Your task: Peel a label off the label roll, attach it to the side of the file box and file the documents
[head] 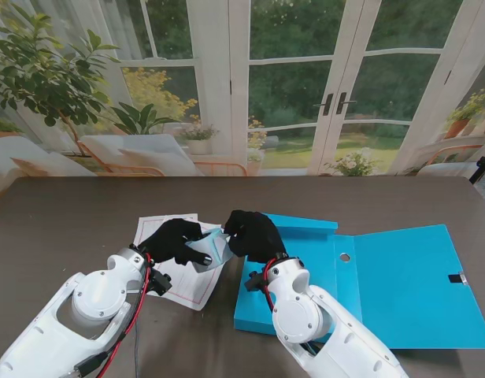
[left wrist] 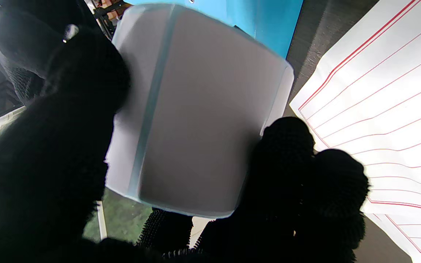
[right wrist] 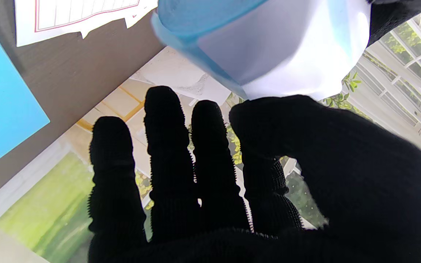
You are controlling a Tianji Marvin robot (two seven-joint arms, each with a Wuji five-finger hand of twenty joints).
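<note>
From the stand, the left hand [head: 170, 240] grips the label roll [head: 209, 250] over the documents [head: 179, 272], the right hand [head: 254, 234] touching its right edge beside the open file box [head: 384, 291].

Left wrist: fingers [left wrist: 287, 146] clamp the roll.

Right wrist: thumb and forefinger pinch at the roll, 3 fingers [right wrist: 163, 146] spread apart; whether they grip a label, I cannot tell.

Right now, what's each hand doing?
Left hand: shut on the label roll, held off the table.
Right hand: thumb at the roll's edge, other fingers spread; a grip cannot be told.
</note>
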